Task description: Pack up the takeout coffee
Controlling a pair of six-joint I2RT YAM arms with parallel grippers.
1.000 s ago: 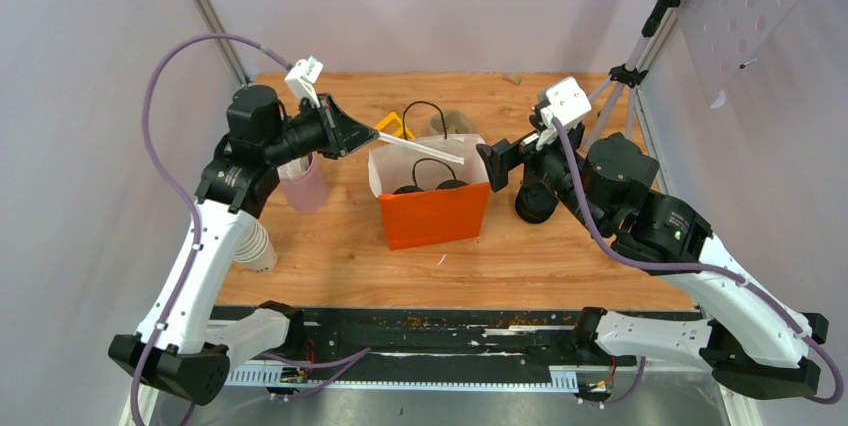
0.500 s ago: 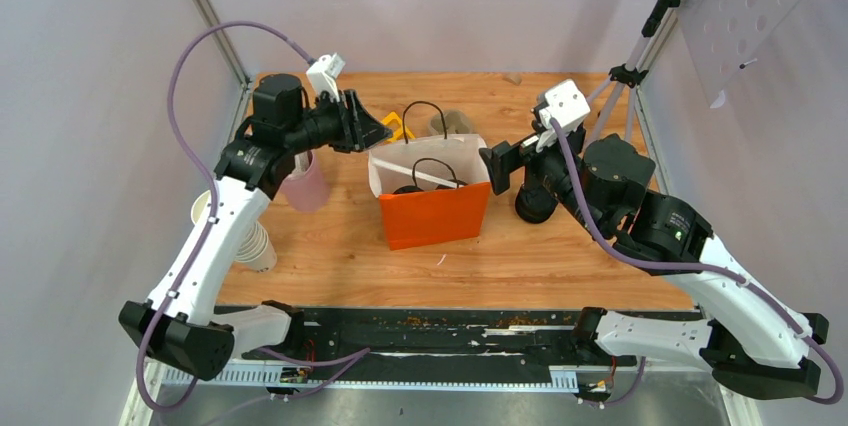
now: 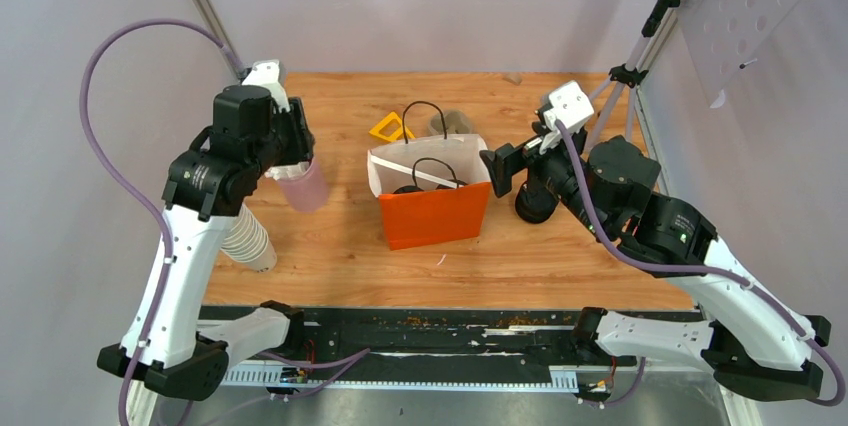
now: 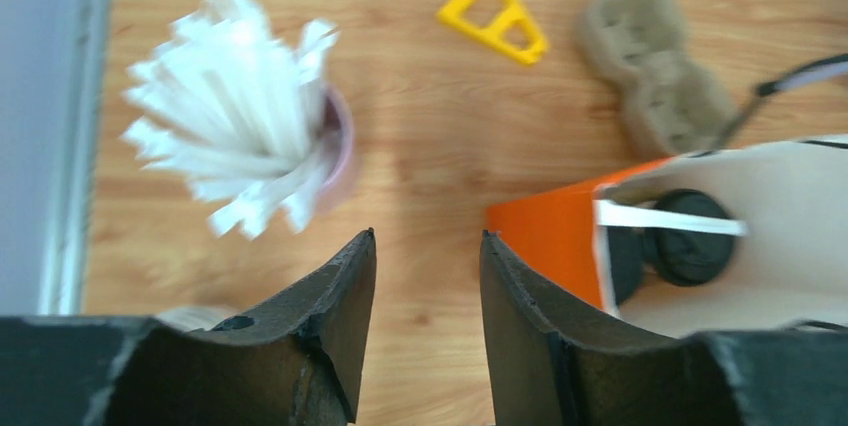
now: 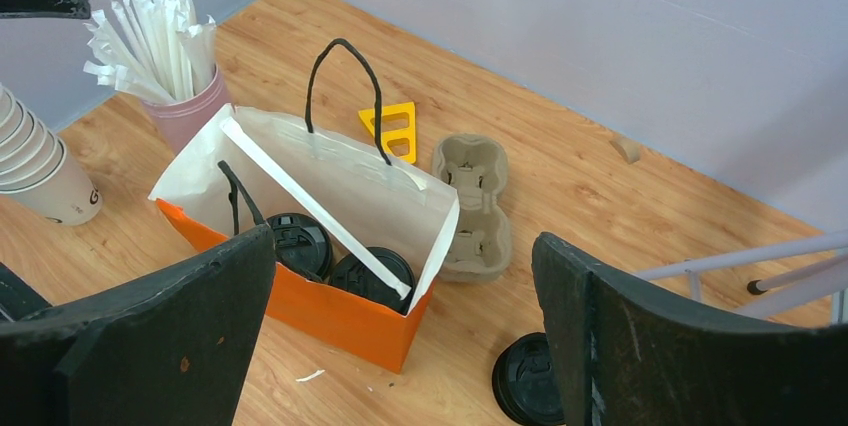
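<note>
Overhead view of a wooden tabletop with an orange paper bag standing open at its centre. Two lidded coffee cups sit inside the bag, only their black lids showing, and a wrapped straw lies slanted across them. At 9 o'clock from the bag, a pink cup bristles with more straws. The left end effector hovers just beside that cup, released and empty, with a modest gap between its fingers. The right end effector is spread wide and holds nothing, close to the bag's 3 o'clock wall. The step appears to be fetching another straw. To do it well, come down upright over one outlying straw, pinch near its top, and lift straight so the pink cup does not tip
</note>
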